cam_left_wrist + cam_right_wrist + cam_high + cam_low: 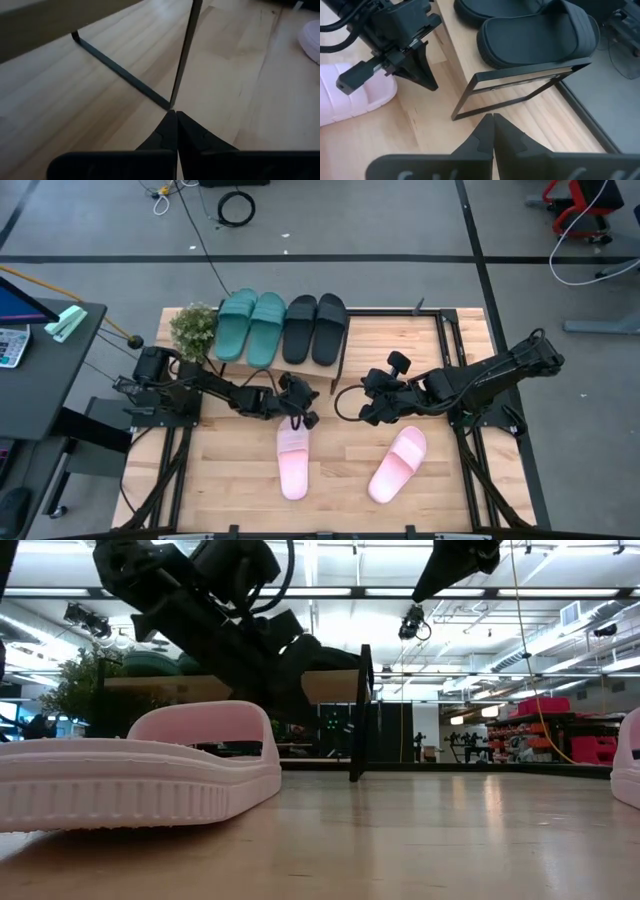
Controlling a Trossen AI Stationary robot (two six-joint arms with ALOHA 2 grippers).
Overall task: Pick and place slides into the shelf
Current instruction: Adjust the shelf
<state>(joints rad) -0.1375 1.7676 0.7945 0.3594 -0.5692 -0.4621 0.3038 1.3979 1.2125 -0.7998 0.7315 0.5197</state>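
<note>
Your left tool [303, 418] (closed, empty) hangs at the toe end of the nearer pink slide [292, 463], whose long axis runs away from the shelf [340, 365] across the tabletop [340, 480].

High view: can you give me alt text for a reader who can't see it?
Seen from above, the shelf on a wooden table carries two teal slides and two black slides. Two pink slides lie on the table in front, one near the shut left gripper; the shut right gripper hovers nearby.
</note>
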